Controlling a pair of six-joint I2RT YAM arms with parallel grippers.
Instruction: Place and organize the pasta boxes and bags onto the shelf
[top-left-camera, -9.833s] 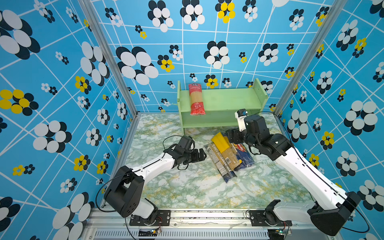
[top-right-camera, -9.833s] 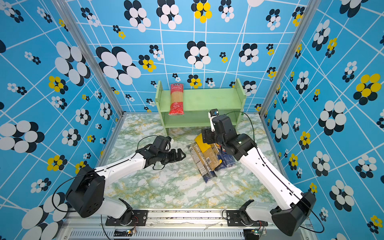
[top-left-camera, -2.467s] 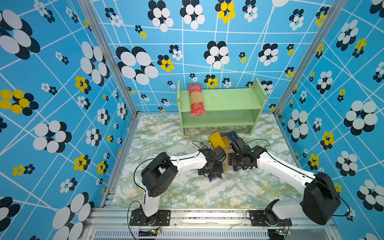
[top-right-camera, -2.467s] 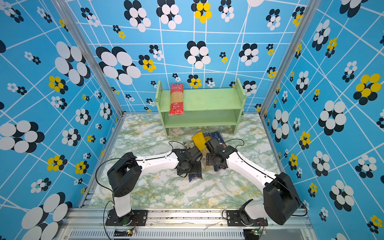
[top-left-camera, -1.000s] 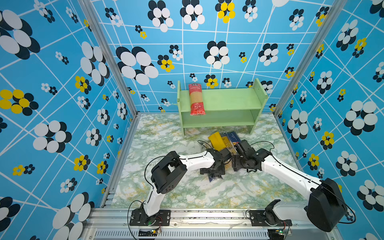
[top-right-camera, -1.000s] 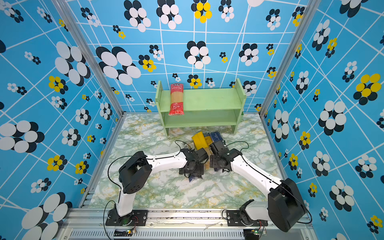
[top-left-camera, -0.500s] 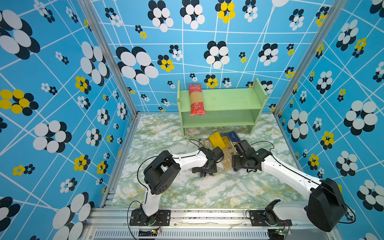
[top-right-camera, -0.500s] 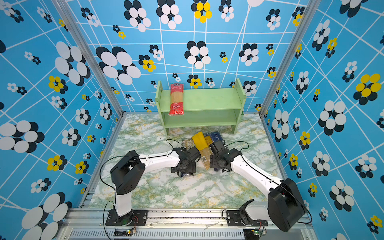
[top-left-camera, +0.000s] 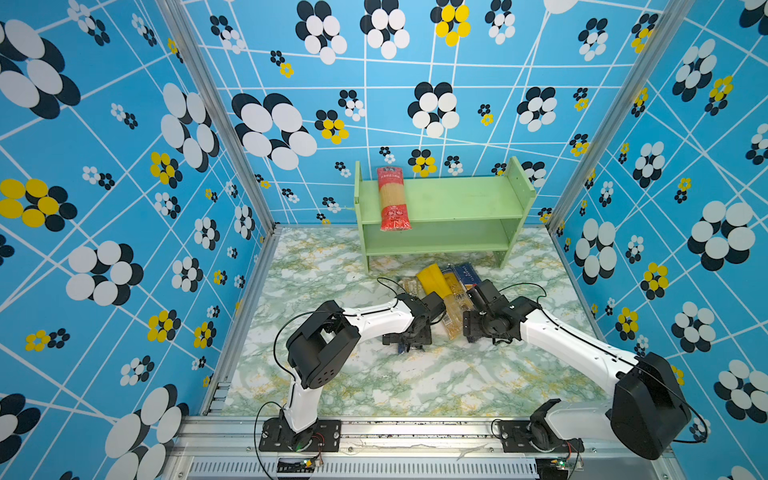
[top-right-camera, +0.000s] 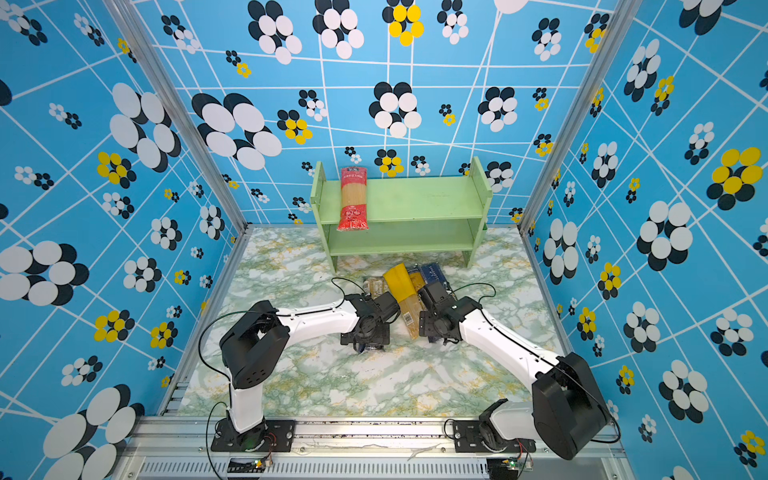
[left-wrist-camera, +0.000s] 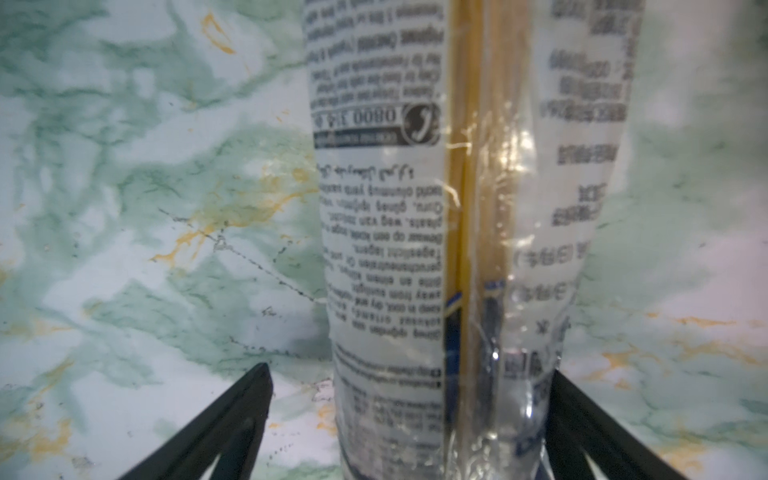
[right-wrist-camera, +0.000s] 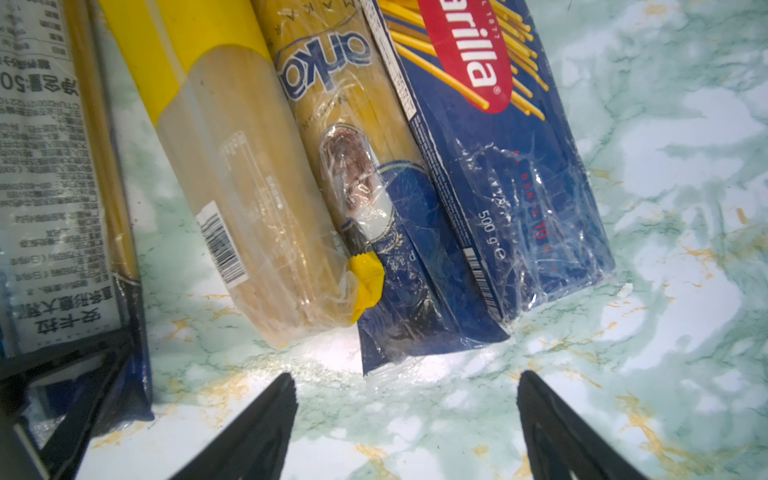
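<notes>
The left gripper (left-wrist-camera: 407, 370), fingers apart, straddles a clear white-labelled spaghetti bag (left-wrist-camera: 382, 208); the right gripper (right-wrist-camera: 406, 376), fingers apart, faces a blue-ended spaghetti bag (right-wrist-camera: 415, 299).

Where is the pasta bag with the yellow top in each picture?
In a top view: the yellow-topped bag lies just before the shelf.
In a top view: the yellow-topped bag, same spot.
Right wrist: between the white-label bag and the blue-ended bag.
Left wrist: not in it.
Landmark: the dark blue Barilla box, beside the blue-ended bag.
</notes>
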